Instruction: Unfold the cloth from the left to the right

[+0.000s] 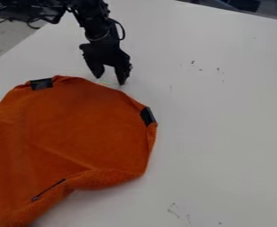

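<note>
Cloth [81, 133] on table [224, 115], from 7 round to 11 o'clock in view; hand [111, 80] by its 1 o'clock edge, fingers parted, grasping nothing; cloth lies broadly spread, main face nearly flat; unfolding looks well along, perhaps mostly done; left to do, as far as shows: thick, turned-up rim at its 5 o'clock, slight creases, narrow curl near 3.

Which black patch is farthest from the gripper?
The skinny patch, low on the orange cloth; the other two are wider and closer to the gripper.
</note>
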You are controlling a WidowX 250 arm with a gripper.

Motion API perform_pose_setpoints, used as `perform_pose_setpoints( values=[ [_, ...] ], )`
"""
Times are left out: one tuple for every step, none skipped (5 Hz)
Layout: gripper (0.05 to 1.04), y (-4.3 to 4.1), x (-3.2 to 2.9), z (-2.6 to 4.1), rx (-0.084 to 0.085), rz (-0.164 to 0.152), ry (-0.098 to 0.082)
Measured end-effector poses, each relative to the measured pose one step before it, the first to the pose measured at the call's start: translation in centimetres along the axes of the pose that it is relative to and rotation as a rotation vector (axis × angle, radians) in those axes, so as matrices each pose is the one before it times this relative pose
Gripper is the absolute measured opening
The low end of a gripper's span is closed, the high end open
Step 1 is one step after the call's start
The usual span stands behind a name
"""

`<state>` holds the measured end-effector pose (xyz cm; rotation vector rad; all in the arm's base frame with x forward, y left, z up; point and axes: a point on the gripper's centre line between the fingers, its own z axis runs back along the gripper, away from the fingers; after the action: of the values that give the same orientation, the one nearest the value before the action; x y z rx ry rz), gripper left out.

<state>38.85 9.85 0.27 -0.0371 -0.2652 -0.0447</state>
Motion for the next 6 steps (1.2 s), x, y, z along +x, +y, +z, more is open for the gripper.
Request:
perform_pose_setpoints(
  values=[
    [0.997, -0.573, -1.242, 0.905, 0.0672, -0.0708, 0.0564],
    [0.999, -0.1, 0.359, 4.088, 0.115, -0.0144, -0.0291],
    [0.999, -0.339, -1.016, 4.17, 0.0587, 0.0427, -0.0067],
    [0.999, -0.855, -3.341, -0.631, -0.0495, 0.0965, 0.0368],
    [0.999, 1.061, -2.819, -1.902, -0.0542, 0.087, 0.0309],
    [0.999, -0.001, -0.808, -2.714, -0.0282, -0.0033, 0.055]
  ],
)
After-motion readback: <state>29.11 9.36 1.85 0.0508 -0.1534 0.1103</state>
